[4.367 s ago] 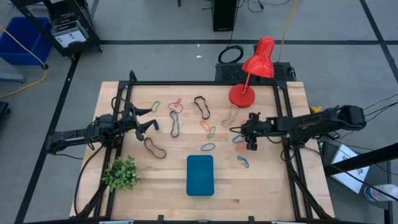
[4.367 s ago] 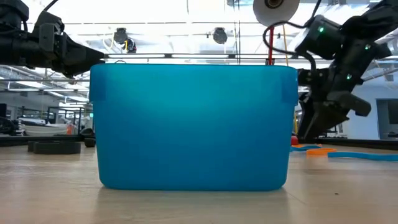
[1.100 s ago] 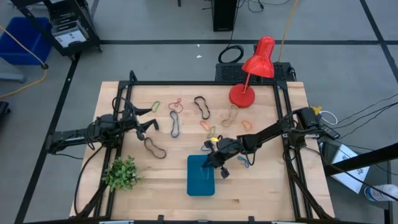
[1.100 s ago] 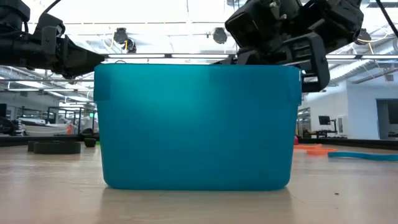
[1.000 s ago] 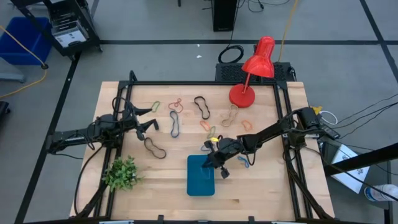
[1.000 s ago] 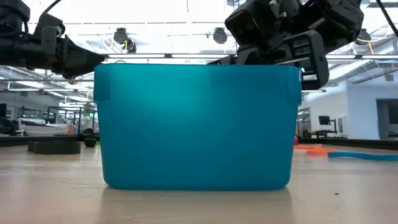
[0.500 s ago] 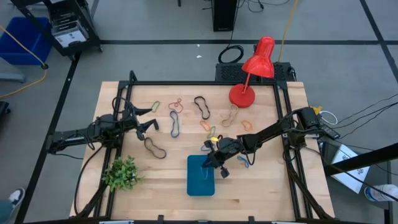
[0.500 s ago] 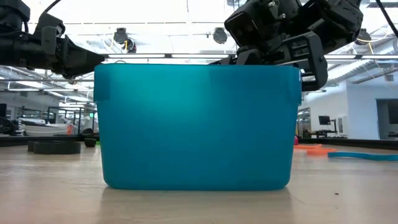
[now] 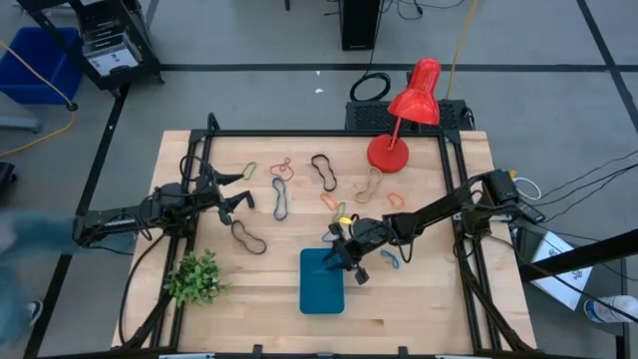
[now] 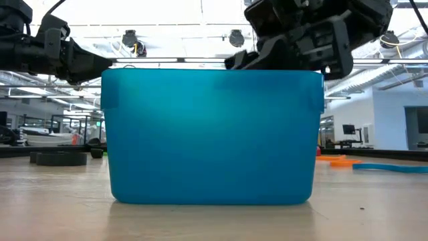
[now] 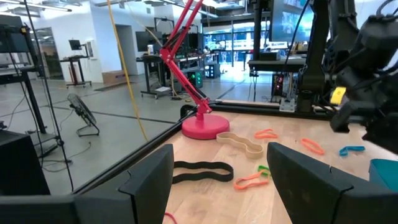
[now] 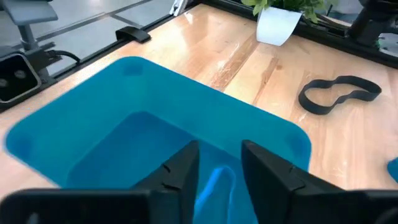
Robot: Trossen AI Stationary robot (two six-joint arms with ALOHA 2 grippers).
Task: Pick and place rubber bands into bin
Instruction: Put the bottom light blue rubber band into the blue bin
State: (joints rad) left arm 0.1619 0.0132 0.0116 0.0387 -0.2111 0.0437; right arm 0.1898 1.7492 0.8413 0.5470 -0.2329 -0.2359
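The teal bin (image 9: 319,291) stands near the table's front middle and fills the low view (image 10: 210,134). My right gripper (image 9: 344,264) hovers over the bin's far right corner, its fingers a little apart (image 12: 221,152). A light blue rubber band (image 12: 214,185) shows in the gap between them, above the bin's inside. Other bands lie flat on the table: black (image 9: 323,172), black (image 9: 248,237), dark blue (image 9: 281,199), tan (image 9: 371,182), blue (image 9: 389,259). My left gripper (image 9: 242,191) waits open at the table's left (image 11: 221,174). My right gripper has the light blue band (image 12: 214,185) between its two fingers, which point only slightly down over the bin. Whether either finger touches the band, I cannot tell.
A red desk lamp (image 9: 399,130) stands at the far right, and a small potted plant (image 9: 194,277) at the near left. A big blue crate (image 9: 40,60) sits on the floor. A blurred person (image 9: 20,249) passes at the left, off the table.
My right gripper rose and moved from the table's right side to over the bin's far right corner. A person has come into view at the left of the floor.
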